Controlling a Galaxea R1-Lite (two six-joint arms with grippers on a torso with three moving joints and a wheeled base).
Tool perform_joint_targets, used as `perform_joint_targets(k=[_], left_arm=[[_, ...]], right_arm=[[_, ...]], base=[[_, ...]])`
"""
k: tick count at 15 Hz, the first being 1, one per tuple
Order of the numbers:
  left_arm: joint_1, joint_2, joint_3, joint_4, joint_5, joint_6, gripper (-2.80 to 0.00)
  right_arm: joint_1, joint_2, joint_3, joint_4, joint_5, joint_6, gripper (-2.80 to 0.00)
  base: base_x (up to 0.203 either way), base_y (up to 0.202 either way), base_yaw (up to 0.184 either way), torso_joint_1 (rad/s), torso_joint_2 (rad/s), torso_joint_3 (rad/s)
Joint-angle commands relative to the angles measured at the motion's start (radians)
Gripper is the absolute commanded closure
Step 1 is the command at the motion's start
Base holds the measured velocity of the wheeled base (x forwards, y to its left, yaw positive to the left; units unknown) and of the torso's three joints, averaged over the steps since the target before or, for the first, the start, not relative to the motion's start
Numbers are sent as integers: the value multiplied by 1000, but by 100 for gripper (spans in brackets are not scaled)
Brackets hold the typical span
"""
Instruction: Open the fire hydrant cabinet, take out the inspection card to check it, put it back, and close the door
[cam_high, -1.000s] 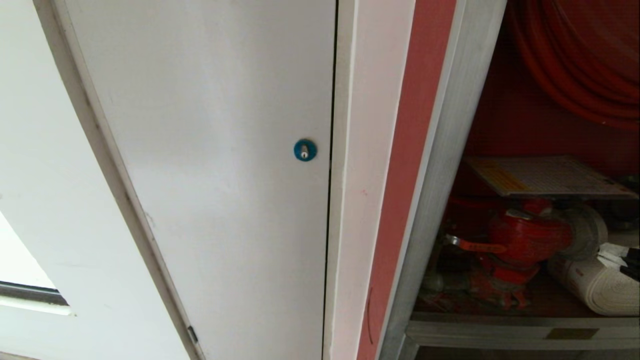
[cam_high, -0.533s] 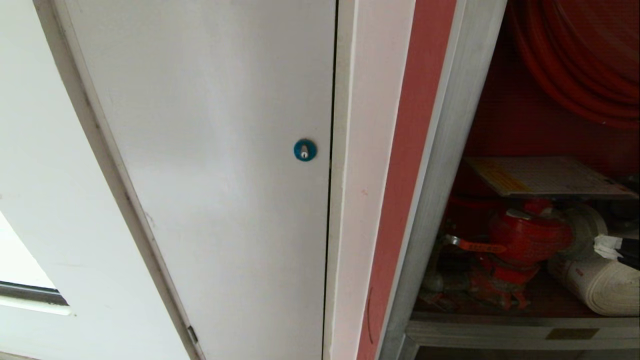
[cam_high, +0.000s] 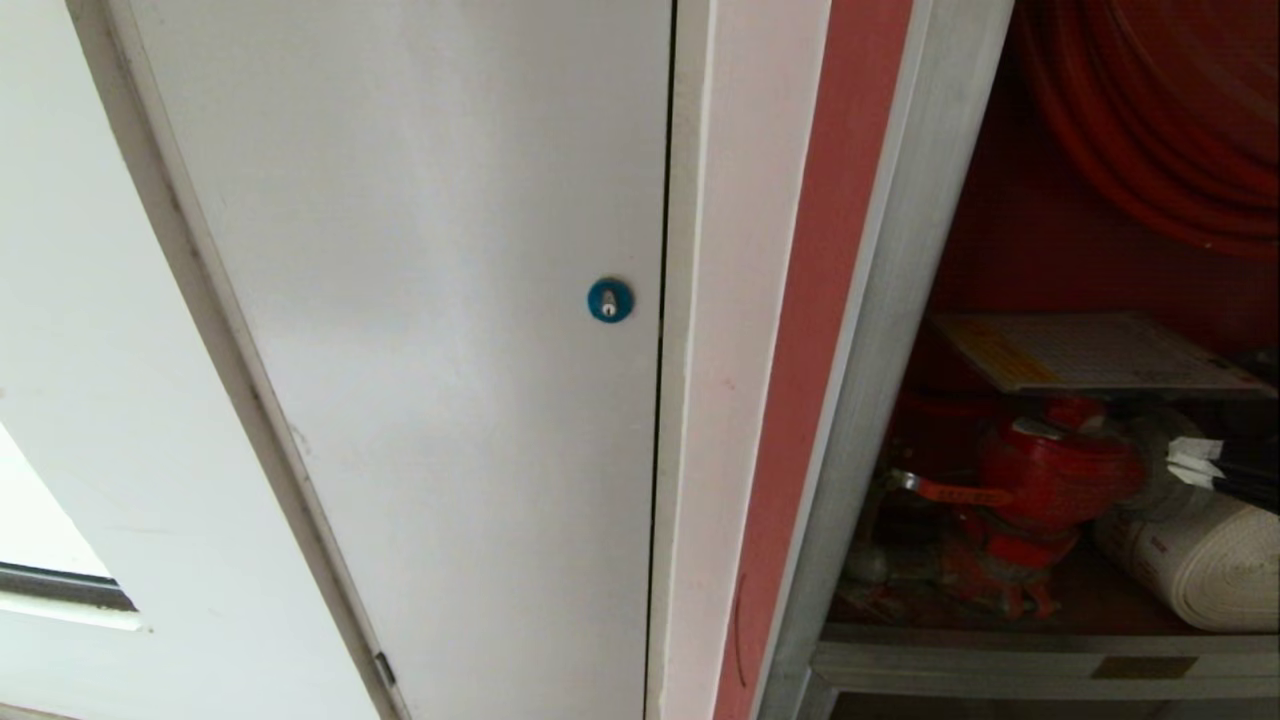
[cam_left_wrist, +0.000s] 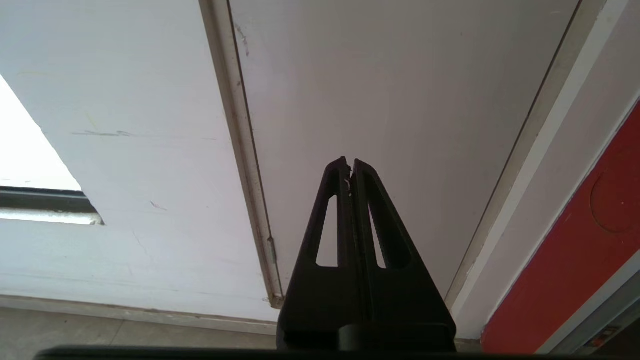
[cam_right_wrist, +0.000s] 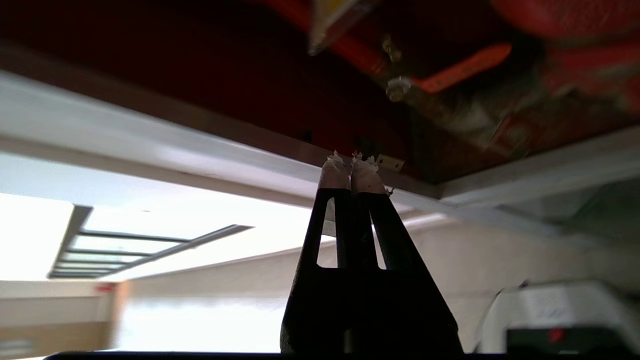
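Retrieval was in hand: the red-lined, silver-framed fire hydrant cabinet (cam_high: 900, 330) stood open, the white sleeved inspection card (cam_high: 1090, 352) lying above its red valve (cam_high: 1050, 470). Beside the valve, the right gripper (cam_high: 1195, 458), shut and empty, would likely need opening. The left gripper (cam_left_wrist: 349, 165) was closed, empty.

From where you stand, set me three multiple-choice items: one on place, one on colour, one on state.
1. Where does the inspection card lie?
A. above the red valve
B. on the floor
C. on the white door

2. What colour is the round lock?
A. green
B. blue
C. yellow

3. How is the right pincer?
A. wide open
B. shut on the card
C. shut, empty

Answers: 1 A, the card rests over the valve inside the fire hydrant cabinet. 2 B, its ring is blue. 3 C, the fingertips meet with nothing between.
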Motion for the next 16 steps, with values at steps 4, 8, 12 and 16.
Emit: perform_joint_targets(k=[4, 8, 12, 16], left_arm=[[0, 1, 0, 0, 0, 0, 0], [0, 1, 0, 0, 0, -1, 0], [0, 1, 0, -1, 0, 0, 0], [0, 1, 0, -1, 0, 0, 0]], right_arm=[[77, 123, 3, -55, -134, 103, 0], [217, 116, 15, -106, -362, 180, 0], [231, 72, 28, -141, -444, 194, 0], [242, 32, 61, -209, -445, 252, 0]], base=[[0, 0, 0, 0, 0, 0], [0, 0, 0, 0, 0, 0], [0, 0, 0, 0, 0, 0], [0, 0, 0, 0, 0, 0]])
